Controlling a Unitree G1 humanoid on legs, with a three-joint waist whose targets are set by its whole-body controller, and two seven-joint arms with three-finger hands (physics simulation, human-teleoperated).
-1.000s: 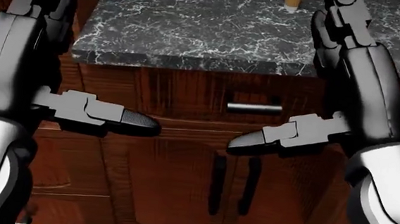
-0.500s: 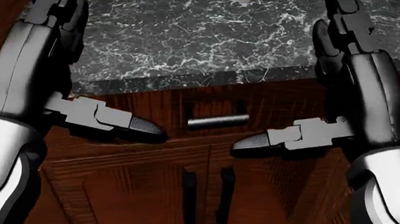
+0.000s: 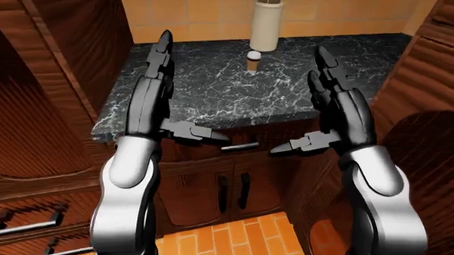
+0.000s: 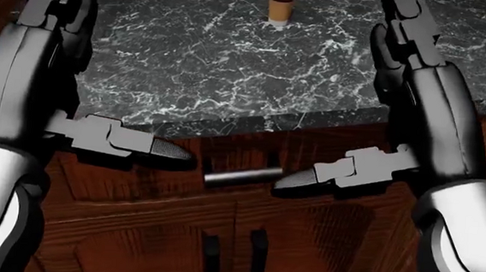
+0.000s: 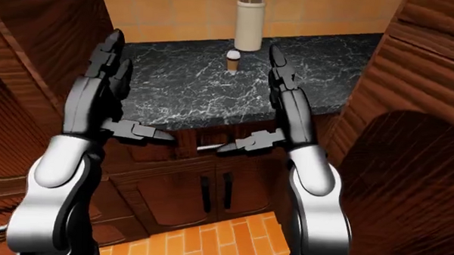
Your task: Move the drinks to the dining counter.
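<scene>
Since the earlier head view, the whole picture has shifted: the camera has moved, so more dark marble tabletop (image 4: 231, 64) fills the frame and the small brown drink cup (image 4: 280, 9) with a white lid shows at top centre. Both hands, left hand (image 4: 61, 40) and right hand (image 4: 411, 64), have fingers spread apart and hold nothing.

Left-eye view: the cup stands at upper centre of the tabletop, just below a tall cream canister (image 3: 265, 24) near the tiled wall.

Right-eye view: cabinet doors (image 5: 210, 189) and orange floor tiles (image 5: 215, 238) lie at the bottom.
</scene>
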